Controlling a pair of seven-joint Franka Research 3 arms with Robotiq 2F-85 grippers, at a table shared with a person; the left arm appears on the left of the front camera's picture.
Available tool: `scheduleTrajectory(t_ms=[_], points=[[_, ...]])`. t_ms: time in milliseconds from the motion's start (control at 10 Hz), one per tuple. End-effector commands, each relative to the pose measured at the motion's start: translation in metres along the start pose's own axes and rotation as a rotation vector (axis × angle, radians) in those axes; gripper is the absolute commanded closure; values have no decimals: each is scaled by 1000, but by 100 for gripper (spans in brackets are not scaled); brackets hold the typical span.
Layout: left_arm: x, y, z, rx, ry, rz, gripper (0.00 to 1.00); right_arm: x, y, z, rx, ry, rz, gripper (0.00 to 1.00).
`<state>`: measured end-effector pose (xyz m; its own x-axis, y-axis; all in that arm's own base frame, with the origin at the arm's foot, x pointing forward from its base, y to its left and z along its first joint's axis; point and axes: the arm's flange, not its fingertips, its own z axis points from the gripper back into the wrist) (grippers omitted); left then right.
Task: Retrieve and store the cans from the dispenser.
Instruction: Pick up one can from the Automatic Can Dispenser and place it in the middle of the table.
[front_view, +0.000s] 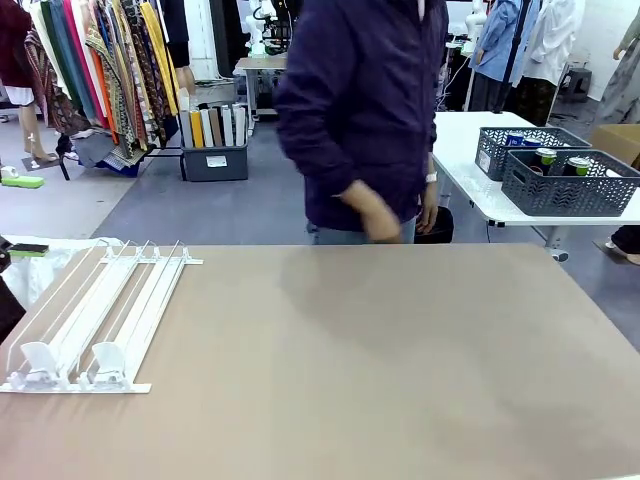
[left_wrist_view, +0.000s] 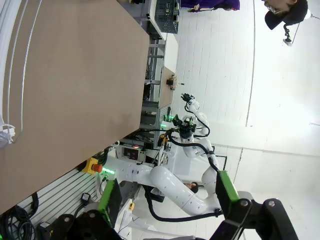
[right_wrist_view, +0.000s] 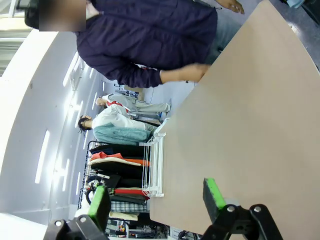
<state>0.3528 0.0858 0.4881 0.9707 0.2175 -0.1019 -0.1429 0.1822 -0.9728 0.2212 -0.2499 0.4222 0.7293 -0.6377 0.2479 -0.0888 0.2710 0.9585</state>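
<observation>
White plastic rails make up the flat dispenser (front_view: 95, 320), lying on the tan table (front_view: 380, 370) with its lanes bare, well ahead of the right gripper (right_wrist_view: 155, 200), whose green-padded fingers stand apart on nothing. The left gripper (left_wrist_view: 167, 192) is likewise spread wide and empty. Silver-topped cans (front_view: 560, 160) sit in dark grey lattice baskets (front_view: 560, 185) on a far table; they are probably light, stiff and slick, best pinched across the body.

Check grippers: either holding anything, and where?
Nothing held. Left gripper and right gripper both open and empty. The dispenser has no cans in it.
</observation>
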Motion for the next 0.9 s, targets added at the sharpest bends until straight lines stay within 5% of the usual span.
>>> scheduleTrajectory(t_ms=[0,800], points=[[-4,-1,-1,-24,0,-11,0,3,2,-2,23,-20,24,0],[-4,-1,-1,-24,0,-11,0,3,2,-2,23,-20,24,0]])
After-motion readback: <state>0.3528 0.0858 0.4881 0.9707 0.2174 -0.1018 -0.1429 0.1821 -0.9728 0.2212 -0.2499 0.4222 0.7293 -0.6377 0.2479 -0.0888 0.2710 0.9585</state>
